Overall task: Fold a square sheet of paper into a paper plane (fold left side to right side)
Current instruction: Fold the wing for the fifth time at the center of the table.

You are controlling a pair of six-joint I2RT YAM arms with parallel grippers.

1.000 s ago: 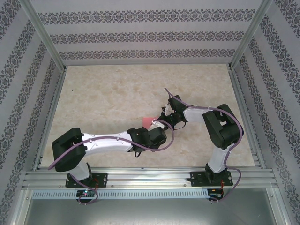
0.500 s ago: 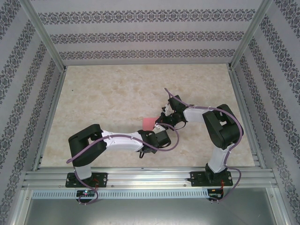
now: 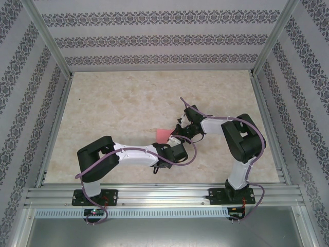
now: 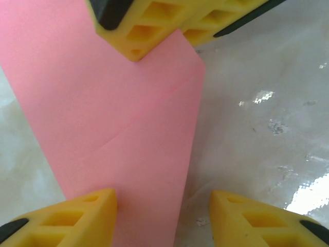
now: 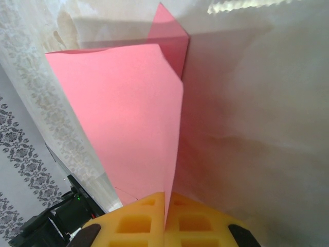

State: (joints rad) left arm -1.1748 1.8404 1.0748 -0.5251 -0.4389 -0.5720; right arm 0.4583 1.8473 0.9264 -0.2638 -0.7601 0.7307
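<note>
Paper (image 4: 128,128), midway along the table (image 3: 128,103) toward its near edge, rose pinched in the right claw (image 5: 165,206); the left claw (image 4: 162,198), spread wide, had slid in astride it to press the fold.

Matt, creased pink paper (image 4: 128,128) on a glossy marble-look table (image 4: 267,139)

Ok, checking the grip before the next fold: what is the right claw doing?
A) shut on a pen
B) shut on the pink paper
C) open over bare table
B: the pink paper runs down into the shut right claw, pinched between its yellow fingers.
</note>
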